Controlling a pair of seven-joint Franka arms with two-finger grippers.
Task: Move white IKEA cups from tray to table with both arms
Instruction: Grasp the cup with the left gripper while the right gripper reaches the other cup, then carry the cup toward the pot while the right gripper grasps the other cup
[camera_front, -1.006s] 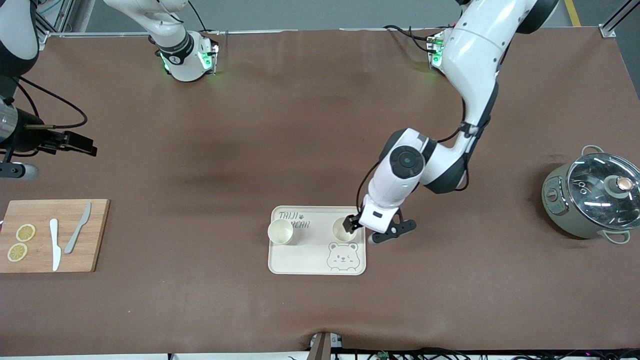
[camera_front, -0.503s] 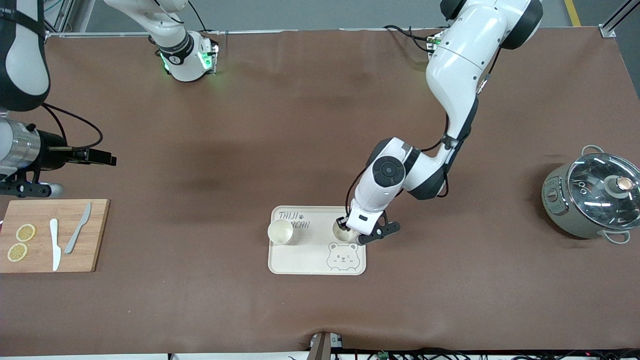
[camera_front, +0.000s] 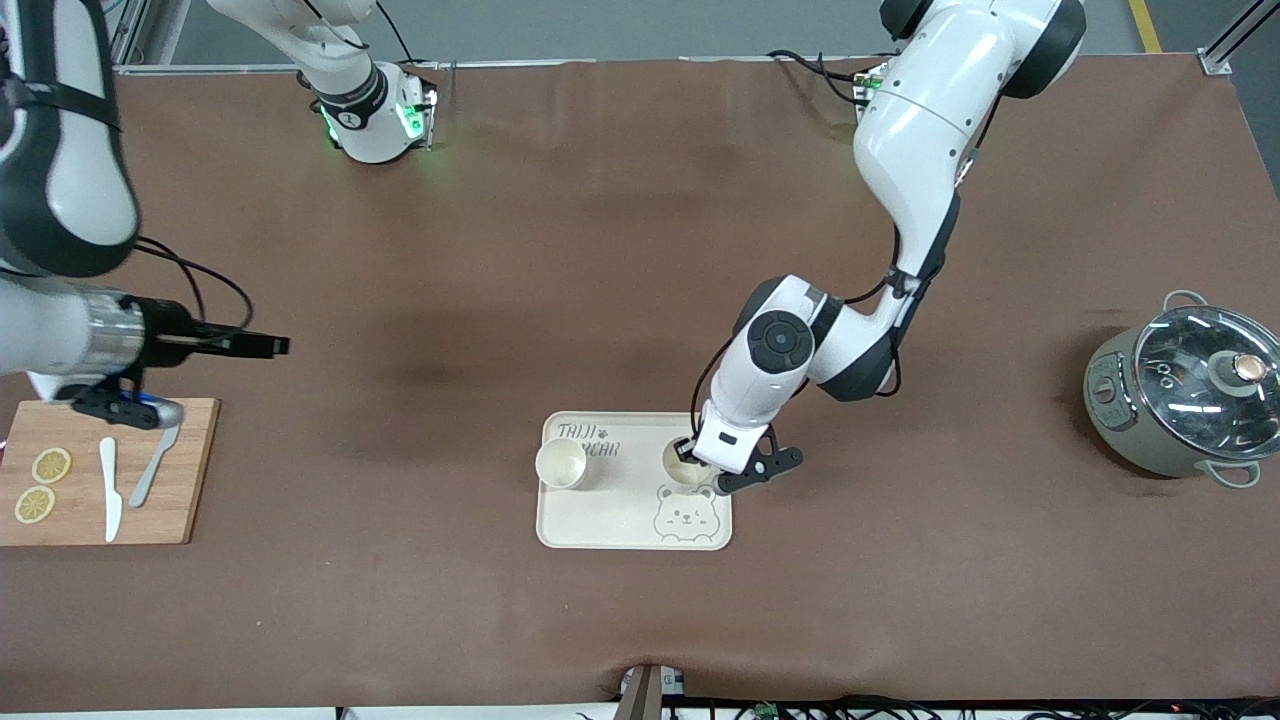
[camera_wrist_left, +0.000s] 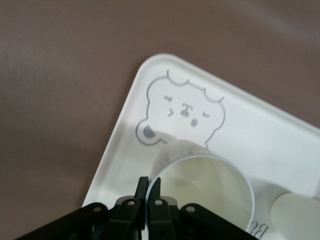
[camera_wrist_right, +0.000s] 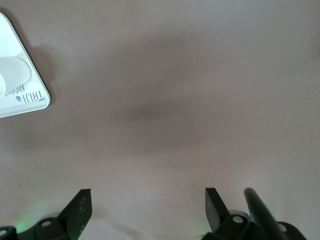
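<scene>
A cream tray (camera_front: 610, 525) with a bear print lies on the brown table. One white cup (camera_front: 561, 464) stands on the tray at its corner toward the right arm's end. My left gripper (camera_front: 688, 452) is shut on the rim of the other white cup (camera_front: 680, 468), just above the bear's head. In the left wrist view my fingers (camera_wrist_left: 143, 186) pinch the rim of this cup (camera_wrist_left: 210, 182), one inside and one outside; I cannot tell whether its base touches the tray (camera_wrist_left: 150, 80). My right gripper (camera_front: 262, 346) is open and empty over bare table (camera_wrist_right: 147, 192).
A wooden board (camera_front: 190, 470) with two lemon slices and two knives lies at the right arm's end, just under the right wrist. A grey-green pot (camera_front: 1180, 405) with a glass lid stands at the left arm's end. The right wrist view shows the tray's corner (camera_wrist_right: 22, 102).
My left gripper came down and closed on its cup, over the tray. My right arm swung out from the table's edge toward the middle.
</scene>
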